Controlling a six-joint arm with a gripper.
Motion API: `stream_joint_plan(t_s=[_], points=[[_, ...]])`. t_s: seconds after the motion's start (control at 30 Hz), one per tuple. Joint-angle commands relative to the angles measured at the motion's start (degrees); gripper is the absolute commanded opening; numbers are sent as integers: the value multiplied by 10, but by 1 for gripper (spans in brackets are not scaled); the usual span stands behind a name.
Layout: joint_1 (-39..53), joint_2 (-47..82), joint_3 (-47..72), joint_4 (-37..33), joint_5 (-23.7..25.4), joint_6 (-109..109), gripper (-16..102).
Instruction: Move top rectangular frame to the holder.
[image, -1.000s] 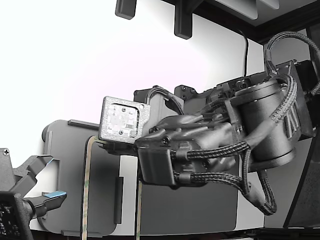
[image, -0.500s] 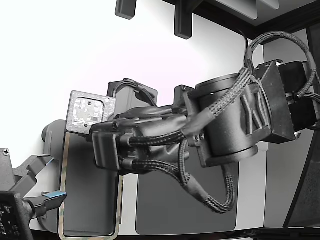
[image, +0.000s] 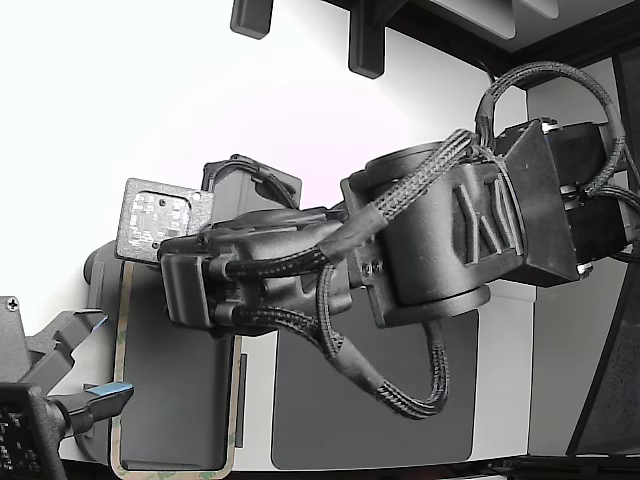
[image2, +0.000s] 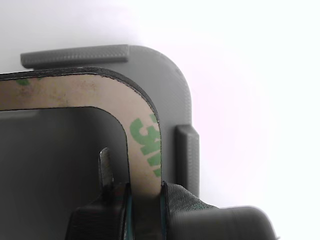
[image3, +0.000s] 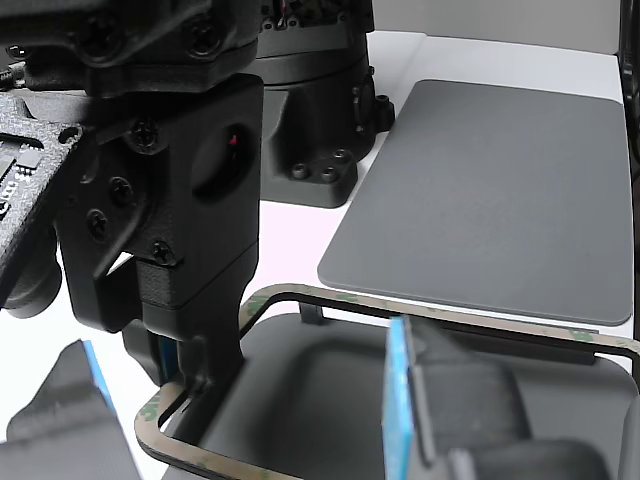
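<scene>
Wrist view shows the gripper squeezed shut on one side of the thin tan frame, near a rounded corner with green letters. Under that corner is the grey holder, with small raised tabs on its edges. From the exterior view, the frame hangs over the holder. A dark flat pad lies beside it on the white table.

Frame: beige-tan with green lettering, black edge. Holder: grey. Pad: dark grey. Bench: white.
</scene>
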Motion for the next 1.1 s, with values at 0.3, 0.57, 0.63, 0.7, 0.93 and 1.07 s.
stream_joint_plan(t_s=[0.3,0.57,0.63,0.7,0.93,1.07], points=[[-17,-1,-8,2,-4,-4,-10],[-20,-3,-5,2,-5,-6,-10],[-23,-3,-4,1,-8,-11,-10],[-25,-3,-4,-1,-13,-18,-10],[-30,-5,-1,-4,-20,-35,-10],[-33,-7,2,-7,-20,-40,-10]])
